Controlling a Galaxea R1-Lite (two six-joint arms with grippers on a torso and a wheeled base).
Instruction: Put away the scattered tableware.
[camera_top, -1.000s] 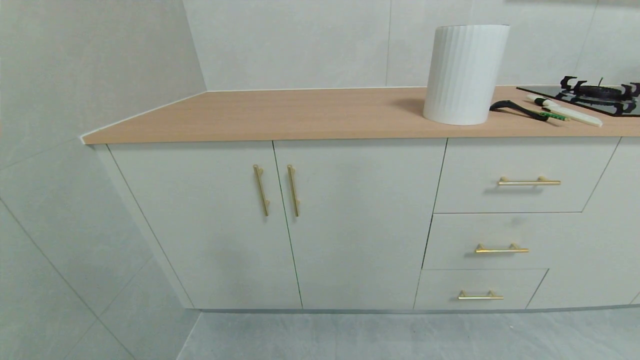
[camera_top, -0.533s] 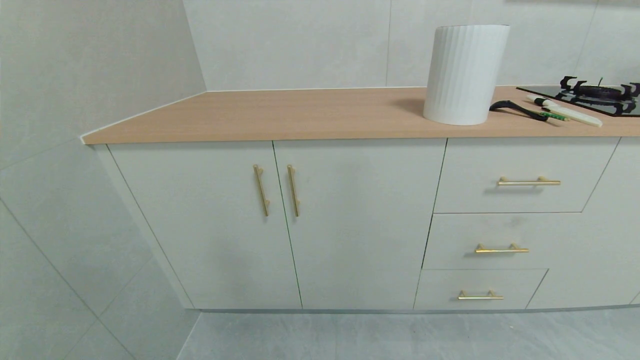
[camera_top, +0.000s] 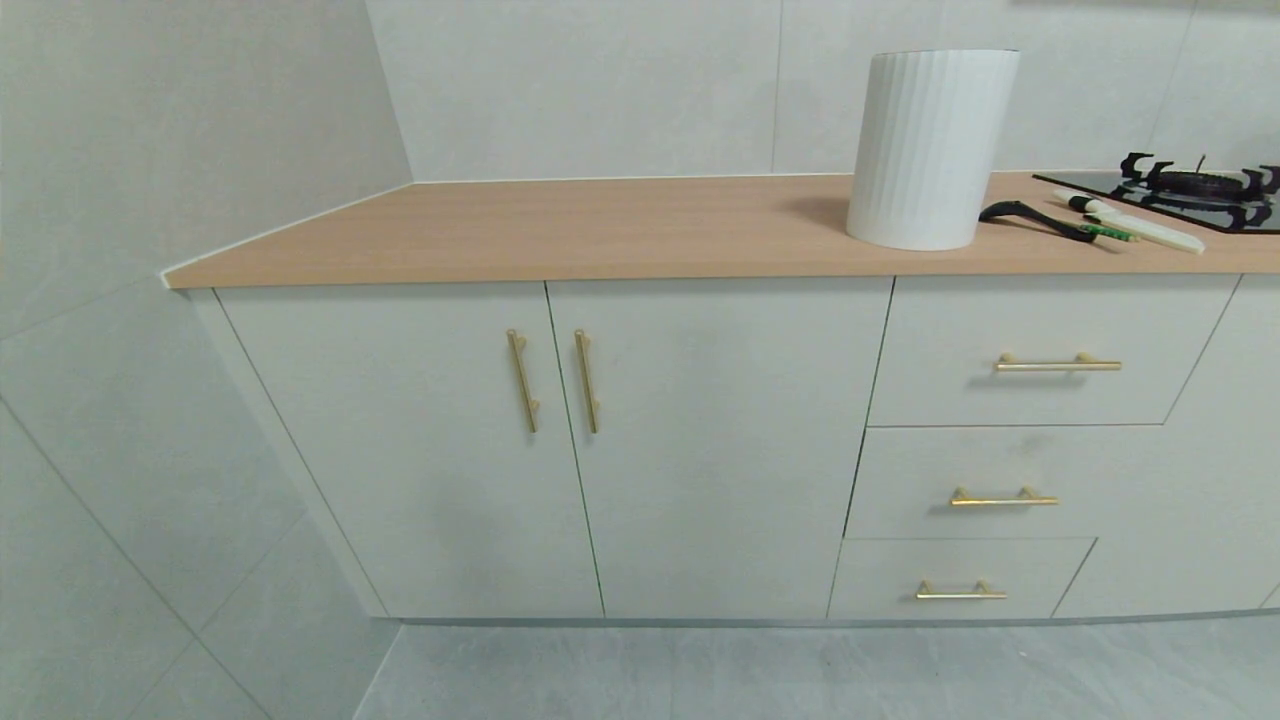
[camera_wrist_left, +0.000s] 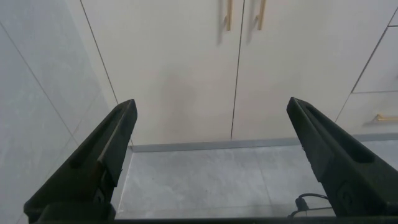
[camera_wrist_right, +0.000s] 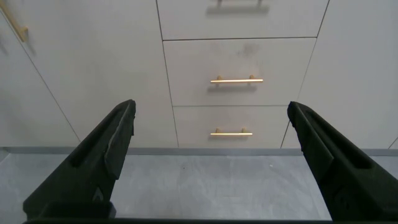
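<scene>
The utensils (camera_top: 1140, 228) (one black-handled, one white, one green) lie flat on the wooden counter (camera_top: 600, 230), between a tall ribbed white pot (camera_top: 925, 150) and the stove (camera_top: 1195, 188). Below them the cupboard doors (camera_top: 420, 450) and drawers (camera_top: 1050, 320) are closed. The left gripper (camera_wrist_left: 210, 106) and right gripper (camera_wrist_right: 211, 104) hang low before them, spread wide and empty.

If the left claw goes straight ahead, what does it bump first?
Probably the cabinet doors, low down near their seam. Nothing shows between the open left gripper and them.

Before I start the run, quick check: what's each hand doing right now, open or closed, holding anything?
Left hand: open, holding nothing.
Right hand: open, holding nothing.
</scene>
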